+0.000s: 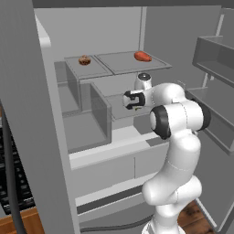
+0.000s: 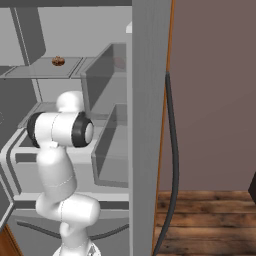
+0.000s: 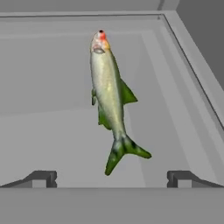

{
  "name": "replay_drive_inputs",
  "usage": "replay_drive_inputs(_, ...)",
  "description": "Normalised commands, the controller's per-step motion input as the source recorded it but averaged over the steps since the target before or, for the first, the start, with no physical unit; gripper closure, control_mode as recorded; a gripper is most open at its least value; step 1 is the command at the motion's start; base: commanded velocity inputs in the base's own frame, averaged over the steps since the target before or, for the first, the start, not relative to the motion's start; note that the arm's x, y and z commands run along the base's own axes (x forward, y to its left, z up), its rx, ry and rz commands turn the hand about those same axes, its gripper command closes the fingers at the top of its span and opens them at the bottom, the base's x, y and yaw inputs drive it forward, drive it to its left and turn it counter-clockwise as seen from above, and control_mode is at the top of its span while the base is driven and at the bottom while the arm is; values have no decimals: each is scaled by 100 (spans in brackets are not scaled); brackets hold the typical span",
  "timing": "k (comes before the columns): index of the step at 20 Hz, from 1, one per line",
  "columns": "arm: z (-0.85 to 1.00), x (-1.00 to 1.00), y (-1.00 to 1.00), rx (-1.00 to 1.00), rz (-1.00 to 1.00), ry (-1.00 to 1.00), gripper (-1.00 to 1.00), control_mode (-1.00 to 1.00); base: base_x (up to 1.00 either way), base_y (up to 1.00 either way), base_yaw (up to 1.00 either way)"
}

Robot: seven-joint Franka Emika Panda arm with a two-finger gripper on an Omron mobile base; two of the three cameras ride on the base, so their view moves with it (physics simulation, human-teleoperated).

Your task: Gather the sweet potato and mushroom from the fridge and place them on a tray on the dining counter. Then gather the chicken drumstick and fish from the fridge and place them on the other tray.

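While the gripper (image 3: 112, 177) gapes wide, the fish (image 3: 109, 94) lies lengthwise, head pointing away.

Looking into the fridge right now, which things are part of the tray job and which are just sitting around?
Part of the job:
fish, ahead of the open gripper
sweet potato, top shelf
mushroom, top shelf
fridge

Just there:
clear bins
door shelves

fridge (image 1: 55, 114) — upper shelves: mushroom (image 1: 84, 60) left | sweet potato (image 1: 142, 56) right | fish (image 3: 109, 94) (lower shelf)
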Motion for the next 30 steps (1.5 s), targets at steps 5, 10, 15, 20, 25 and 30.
replay_drive_inputs(5, -1, 38, 0, -1, 0, 0, -100, -100, 0, 0, 0)
replay_drive_inputs(10, 0, 44, 0, 0, 0, 1, -100, -100, 0, 0, 0)
replay_drive_inputs(15, -7, 38, 0, 0, 0, 2, -100, -100, 0, 0, 0)
replay_drive_inputs(20, -22, 31, 0, 0, 0, 4, -100, -100, 0, 0, 0)
replay_drive_inputs(25, -28, 21, 0, 0, 0, 1, -100, -100, 0, 0, 0)
replay_drive_inputs(30, -33, 16, 3, 0, 1, 1, 100, -100, 0, 0, 0)
